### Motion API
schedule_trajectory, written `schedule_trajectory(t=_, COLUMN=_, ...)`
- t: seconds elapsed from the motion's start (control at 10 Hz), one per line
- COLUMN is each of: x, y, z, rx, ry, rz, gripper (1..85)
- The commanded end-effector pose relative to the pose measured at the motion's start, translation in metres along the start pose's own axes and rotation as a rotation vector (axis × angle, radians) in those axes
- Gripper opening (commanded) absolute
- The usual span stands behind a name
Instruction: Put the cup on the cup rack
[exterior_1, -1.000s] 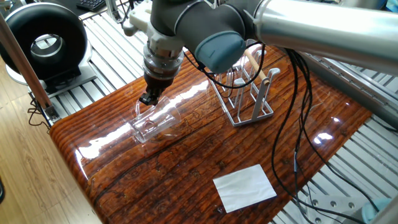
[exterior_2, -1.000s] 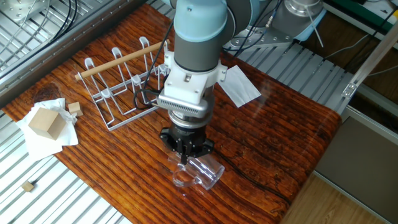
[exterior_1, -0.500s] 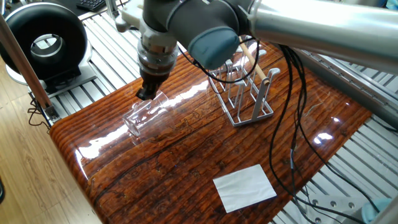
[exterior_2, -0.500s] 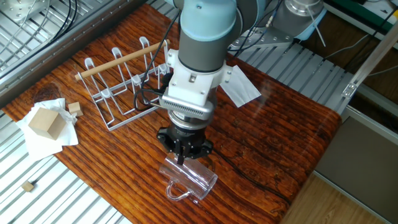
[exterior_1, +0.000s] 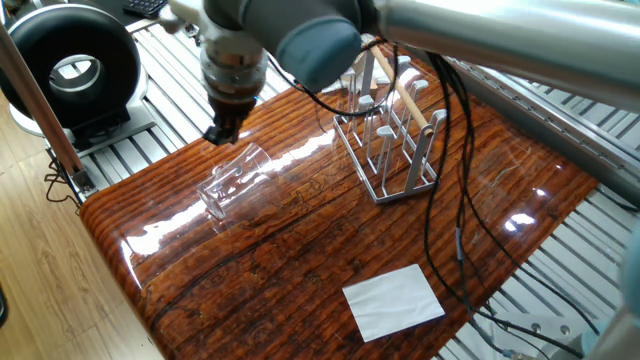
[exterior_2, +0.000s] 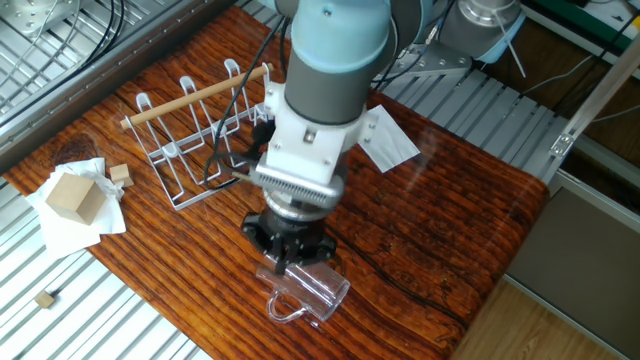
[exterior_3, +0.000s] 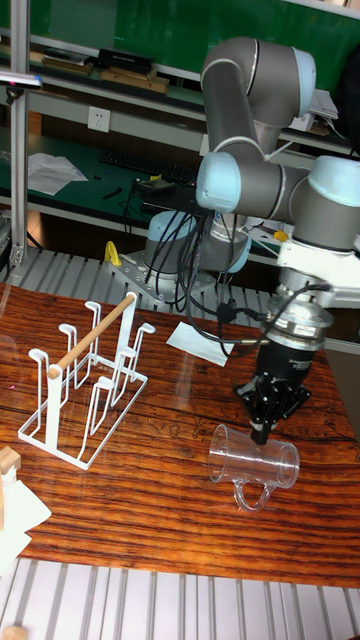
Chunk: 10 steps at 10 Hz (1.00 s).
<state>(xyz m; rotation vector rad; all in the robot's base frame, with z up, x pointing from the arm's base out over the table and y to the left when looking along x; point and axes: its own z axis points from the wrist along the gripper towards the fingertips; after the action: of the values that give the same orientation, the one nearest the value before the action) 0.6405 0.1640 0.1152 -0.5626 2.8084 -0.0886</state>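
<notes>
Cup (exterior_3: 254, 464) lies on its side on the bench (exterior_1: 300, 260), handle to the side, well apart from the cup rack (exterior_2: 200, 135); gripper (exterior_3: 263, 425) just above it, jaws look clenched on nothing; I'd open, grip the rim wall, lift clear before tilting over 1 peg.

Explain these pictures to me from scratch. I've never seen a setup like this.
This is one robot arm ending in a three-finger gripper. Three fixed cameras watch the same wooden table from different sides; one picture is taller than wide. On the table a clear glass cup with a handle lies on its side, directly under the gripper. The fingertips sit just above it; nothing appears to be held. Beside it stands the wire cup rack with a wooden rod. Also there: a white paper sheet and small wooden blocks on crumpled paper.
</notes>
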Motion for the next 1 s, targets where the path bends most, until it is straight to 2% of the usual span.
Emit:
schedule_trajectory(t=0.0, x=-0.021, y=-0.001, z=0.012, rx=0.0, ry=-0.014, rz=0.005, gripper=1.0)
schedule_trajectory(t=0.1, x=-0.007, y=0.001, z=0.015, rx=-0.006, ry=0.04, rz=-0.005, gripper=1.0)
schedule_trajectory(t=0.2, x=0.004, y=0.008, z=0.015, rx=-0.032, ry=0.083, rz=-0.006, gripper=1.0)
schedule_trajectory(t=0.3, x=0.007, y=0.015, z=0.018, rx=-0.054, ry=0.093, rz=-0.003, gripper=1.0)
schedule_trajectory(t=0.4, x=0.005, y=0.023, z=0.025, rx=-0.074, ry=0.085, rz=0.013, gripper=1.0)
schedule_trajectory(t=0.6, x=0.003, y=0.023, z=0.041, rx=-0.053, ry=0.077, rz=-0.025, gripper=1.0)
schedule_trajectory(t=0.7, x=0.003, y=0.024, z=0.044, rx=-0.061, ry=0.075, rz=-0.037, gripper=1.0)
schedule_trajectory(t=0.9, x=0.006, y=0.018, z=0.049, rx=-0.046, ry=0.086, rz=-0.096, gripper=1.0)
